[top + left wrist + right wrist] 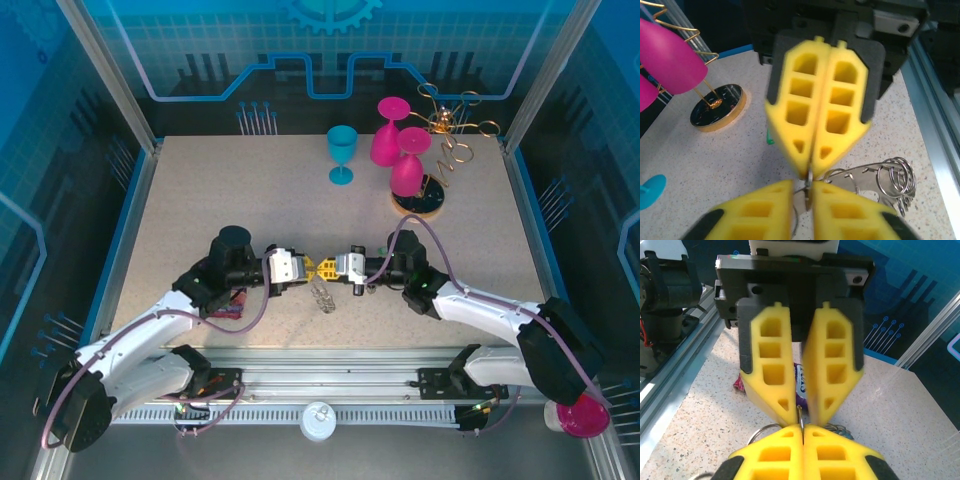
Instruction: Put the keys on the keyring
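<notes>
Right gripper [802, 432] is clamped on a silvery sliver [799, 416] (key blade or loop, we can't tell), tip to tip with our slightly parted left gripper [802, 192], keyring [322, 295] lying just near of where they meet, equally close to both arms.

The left arm [140, 345] reaches in from its base at 7 o'clock with the elbow folded. The left tool [315, 268] points to 3 o'clock. The right arm [490, 305] reaches in from 5 o'clock. The right tool [327, 267] points to 9 o'clock. The two tools meet tip to tip. The fingers [771, 370] of the left tool stand slightly parted and converge toward the tips. The fingers [802, 100] of the right tool are pressed flat together.
</notes>
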Controlling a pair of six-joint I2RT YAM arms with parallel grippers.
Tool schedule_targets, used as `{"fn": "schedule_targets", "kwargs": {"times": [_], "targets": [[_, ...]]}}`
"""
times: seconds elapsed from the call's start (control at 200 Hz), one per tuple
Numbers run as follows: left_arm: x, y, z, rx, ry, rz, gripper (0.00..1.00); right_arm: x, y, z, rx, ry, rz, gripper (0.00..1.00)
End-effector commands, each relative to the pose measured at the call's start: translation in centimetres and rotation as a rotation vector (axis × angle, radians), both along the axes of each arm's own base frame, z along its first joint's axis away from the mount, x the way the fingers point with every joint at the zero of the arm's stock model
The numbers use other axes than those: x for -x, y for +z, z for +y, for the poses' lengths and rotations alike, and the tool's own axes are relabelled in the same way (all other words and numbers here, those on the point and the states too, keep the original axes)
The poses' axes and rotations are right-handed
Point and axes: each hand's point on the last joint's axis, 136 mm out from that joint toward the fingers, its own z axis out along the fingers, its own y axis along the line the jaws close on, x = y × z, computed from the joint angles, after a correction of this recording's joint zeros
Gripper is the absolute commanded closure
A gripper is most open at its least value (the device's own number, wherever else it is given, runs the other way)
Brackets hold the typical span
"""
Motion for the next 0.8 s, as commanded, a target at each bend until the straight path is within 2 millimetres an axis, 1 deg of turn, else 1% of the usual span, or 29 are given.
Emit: {"fn": "schedule_targets", "kwargs": {"times": [0.0,0.04,0.06,0.225,0.36,0.44,0.64,0.795], "targets": [[0.2,0.9,0.1,0.044,0.019,-0.016,0.59,-0.1,1.1,0.4,-0.037,-0.017,-0.027,1.00],[0.2,0.9,0.4,0.049,0.039,-0.007,0.51,-0.3,1.3,0.3,-0.046,-0.028,-0.029,1.00],[0.2,0.8,0.6,0.050,0.053,-0.002,0.48,-0.3,1.3,0.2,-0.047,-0.033,-0.028,1.00],[0.9,0.3,2.4,0.081,0.160,0.050,0.42,-0.6,1.6,-0.1,-0.077,-0.062,-0.022,1.00],[1.2,0.1,3.9,0.127,0.257,0.100,0.42,-0.5,2.0,-0.1,-0.105,-0.054,-0.001,1.00],[1.1,0.5,4.2,0.164,0.290,0.134,0.44,-0.6,2.3,-0.1,-0.122,-0.057,0.016,1.00],[1.7,0.2,3.7,0.223,0.287,0.289,0.46,-1.2,2.9,-0.2,-0.159,-0.089,0.056,1.00],[1.6,0.6,3.4,0.259,0.284,0.321,0.45,-1.2,3.1,-0.2,-0.162,-0.089,0.071,1.00]]}}
